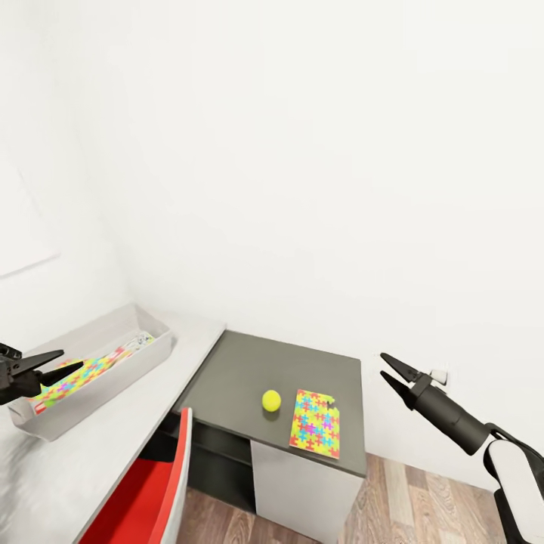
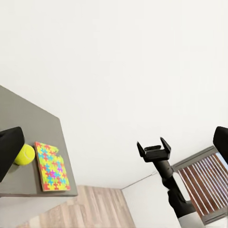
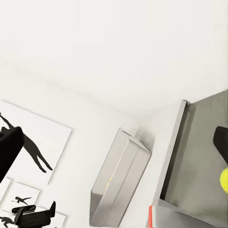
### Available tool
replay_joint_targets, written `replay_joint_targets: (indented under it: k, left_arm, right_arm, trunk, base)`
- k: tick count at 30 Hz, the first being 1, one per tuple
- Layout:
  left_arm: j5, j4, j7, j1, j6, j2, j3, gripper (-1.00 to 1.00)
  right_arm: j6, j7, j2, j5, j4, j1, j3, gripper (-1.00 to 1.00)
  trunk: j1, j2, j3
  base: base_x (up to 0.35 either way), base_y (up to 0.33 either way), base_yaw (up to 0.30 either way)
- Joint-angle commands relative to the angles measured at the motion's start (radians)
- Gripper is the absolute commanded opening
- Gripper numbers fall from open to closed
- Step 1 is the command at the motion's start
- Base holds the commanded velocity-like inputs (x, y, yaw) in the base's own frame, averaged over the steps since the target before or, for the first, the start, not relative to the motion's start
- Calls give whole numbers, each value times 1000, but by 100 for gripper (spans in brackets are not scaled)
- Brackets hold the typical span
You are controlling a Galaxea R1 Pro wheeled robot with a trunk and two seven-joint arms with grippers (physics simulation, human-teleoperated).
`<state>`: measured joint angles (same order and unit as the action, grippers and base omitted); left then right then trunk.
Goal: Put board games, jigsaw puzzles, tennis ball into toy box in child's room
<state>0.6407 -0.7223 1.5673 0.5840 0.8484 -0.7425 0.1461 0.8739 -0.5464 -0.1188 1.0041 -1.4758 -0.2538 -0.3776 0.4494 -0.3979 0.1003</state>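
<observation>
Toy box point(image 1: 113, 374) sat on pale table point(image 1: 91, 453) by wall; held one jigsaw puzzle point(image 1: 75, 376) lying flat plus white printed box point(image 1: 140, 341) at far end. Second jigsaw puzzle point(image 1: 315, 422) and tennis ball point(image 1: 271, 400) lay just beside each other on lower dark section. Left pincer point(image 1: 57, 363) open over toy box, empty. Right pincer point(image 1: 387, 369) open, empty, well apart from ball.

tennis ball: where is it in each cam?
Head: tennis ball on the dark grey table section, beside the jigsaw puzzle.
Left wrist, next to the puzzle.
Right wrist: yellow sliver at the frame edge.
Shared landmark: dark grey table section.
</observation>
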Motion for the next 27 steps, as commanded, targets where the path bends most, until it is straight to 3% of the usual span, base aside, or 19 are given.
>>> replay_joint_targets:
  k: [1, 8, 27]
  left_arm:
    - [0, 0, 4, 0, 11, 0, 0, 100]
    - [-2, 0, 4, 0, 10, 0, -1, 100]
    - [-12, 0, 4, 0, 7, 0, -2, 100]
  right_arm:
    - [-3, -1, 0, -1, 2, -1, -1, 100]
    - [-39, 2, -1, 0, 18, -1, 0, 100]
    - [-42, 2, 0, 2, 26, -1, 2, 100]
  trunk:
    - [1, -2, 1]
    - [1, -2, -3]
    - [1, -2, -4]
  base:
    - [0, 0, -185]
    - [0, 0, -118]
    - [0, 0, -6]
